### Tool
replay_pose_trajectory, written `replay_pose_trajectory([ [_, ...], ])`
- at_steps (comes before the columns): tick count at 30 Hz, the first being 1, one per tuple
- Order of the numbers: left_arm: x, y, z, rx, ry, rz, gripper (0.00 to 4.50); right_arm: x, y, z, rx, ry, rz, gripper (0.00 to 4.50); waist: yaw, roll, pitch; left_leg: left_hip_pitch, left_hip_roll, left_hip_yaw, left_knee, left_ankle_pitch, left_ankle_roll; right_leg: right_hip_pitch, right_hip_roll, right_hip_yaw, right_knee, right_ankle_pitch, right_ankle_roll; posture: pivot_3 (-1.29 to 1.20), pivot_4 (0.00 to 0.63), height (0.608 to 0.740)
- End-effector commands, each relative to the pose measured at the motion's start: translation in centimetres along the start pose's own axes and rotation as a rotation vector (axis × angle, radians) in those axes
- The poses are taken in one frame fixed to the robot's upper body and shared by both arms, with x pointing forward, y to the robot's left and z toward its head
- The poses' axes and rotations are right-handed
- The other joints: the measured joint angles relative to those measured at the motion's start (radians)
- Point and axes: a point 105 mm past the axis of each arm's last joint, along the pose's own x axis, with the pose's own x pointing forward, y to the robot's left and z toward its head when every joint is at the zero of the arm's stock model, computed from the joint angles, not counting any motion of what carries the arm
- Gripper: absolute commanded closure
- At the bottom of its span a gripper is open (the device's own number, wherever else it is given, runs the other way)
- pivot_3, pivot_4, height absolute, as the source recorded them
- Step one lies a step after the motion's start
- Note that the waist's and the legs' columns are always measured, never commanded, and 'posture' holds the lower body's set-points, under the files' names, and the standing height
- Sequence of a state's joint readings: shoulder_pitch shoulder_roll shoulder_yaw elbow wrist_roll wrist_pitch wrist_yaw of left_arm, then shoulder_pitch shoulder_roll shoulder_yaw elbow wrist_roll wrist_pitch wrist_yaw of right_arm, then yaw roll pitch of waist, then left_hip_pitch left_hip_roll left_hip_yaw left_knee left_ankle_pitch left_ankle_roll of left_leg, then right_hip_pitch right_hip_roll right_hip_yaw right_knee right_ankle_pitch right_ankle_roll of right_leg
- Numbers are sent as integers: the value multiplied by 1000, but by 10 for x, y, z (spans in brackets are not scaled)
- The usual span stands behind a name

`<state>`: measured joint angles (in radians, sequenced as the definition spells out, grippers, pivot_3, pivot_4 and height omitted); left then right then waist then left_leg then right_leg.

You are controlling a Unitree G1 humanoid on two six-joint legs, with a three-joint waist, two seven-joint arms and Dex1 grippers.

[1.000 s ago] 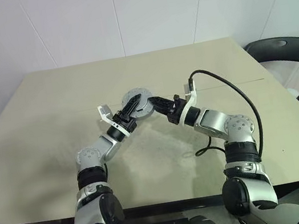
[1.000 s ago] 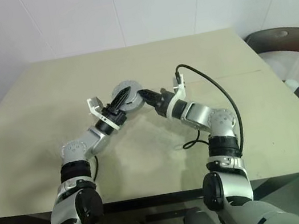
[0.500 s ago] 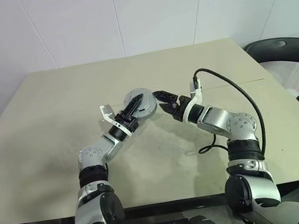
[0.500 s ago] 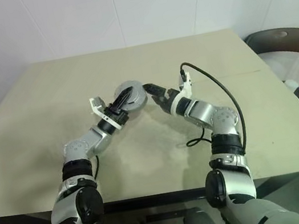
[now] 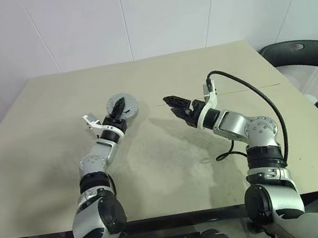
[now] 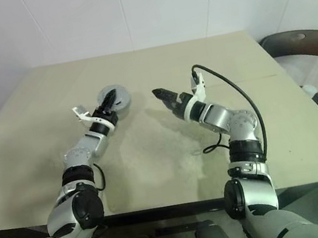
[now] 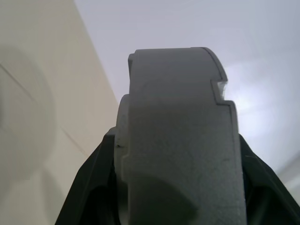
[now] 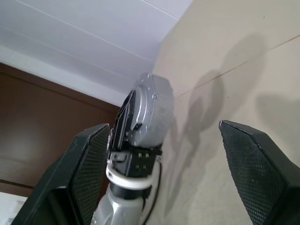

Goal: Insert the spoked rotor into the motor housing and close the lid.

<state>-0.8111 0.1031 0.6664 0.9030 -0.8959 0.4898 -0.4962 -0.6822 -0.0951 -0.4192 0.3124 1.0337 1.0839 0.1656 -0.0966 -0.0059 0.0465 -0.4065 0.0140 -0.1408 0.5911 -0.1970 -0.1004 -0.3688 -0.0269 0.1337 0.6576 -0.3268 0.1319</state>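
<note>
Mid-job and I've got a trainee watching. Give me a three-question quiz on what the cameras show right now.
1. Which gripper holds the grey disc?
2. True or false: the right gripper is shut on a part.
3. The disc is: A) flat on the table B) held above the table C) on the chair

Key: 1. The left gripper. 2. False; its jaws stand open and empty. 3. B.

surface: beige table (image 5: 171, 154) | on it: black cable (image 5: 222, 156) loop nr right arm
</note>
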Motion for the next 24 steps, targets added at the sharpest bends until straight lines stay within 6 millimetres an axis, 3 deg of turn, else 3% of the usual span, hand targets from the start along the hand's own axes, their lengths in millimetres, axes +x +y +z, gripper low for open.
replay_pose_trajectory([
  [1, 10, -21, 30, 70, -107, -48, 2370, 0, 24, 15, -91, -26, 58, 593, 0, 0, 0, 0, 0, 0, 0, 0, 0, 0, 0, 0, 0, 0, 0, 0, 0, 740],
  [7, 5, -15, 58, 123, -217, 3, 2370, -2, 25, 16, -135, -29, 51, 593, 0, 0, 0, 0, 0, 0, 0, 0, 0, 0, 0, 0, 0, 0, 0, 0, 0, 740],
  [24, -7, 28, 68, 256, -280, 327, 2370, -7, 24, 18, -170, -37, 35, 593, 1, 0, 0, -1, 0, 0, 0, 0, 0, -1, 0, 0, 1, 0, 0, 0, 0, 740],
])
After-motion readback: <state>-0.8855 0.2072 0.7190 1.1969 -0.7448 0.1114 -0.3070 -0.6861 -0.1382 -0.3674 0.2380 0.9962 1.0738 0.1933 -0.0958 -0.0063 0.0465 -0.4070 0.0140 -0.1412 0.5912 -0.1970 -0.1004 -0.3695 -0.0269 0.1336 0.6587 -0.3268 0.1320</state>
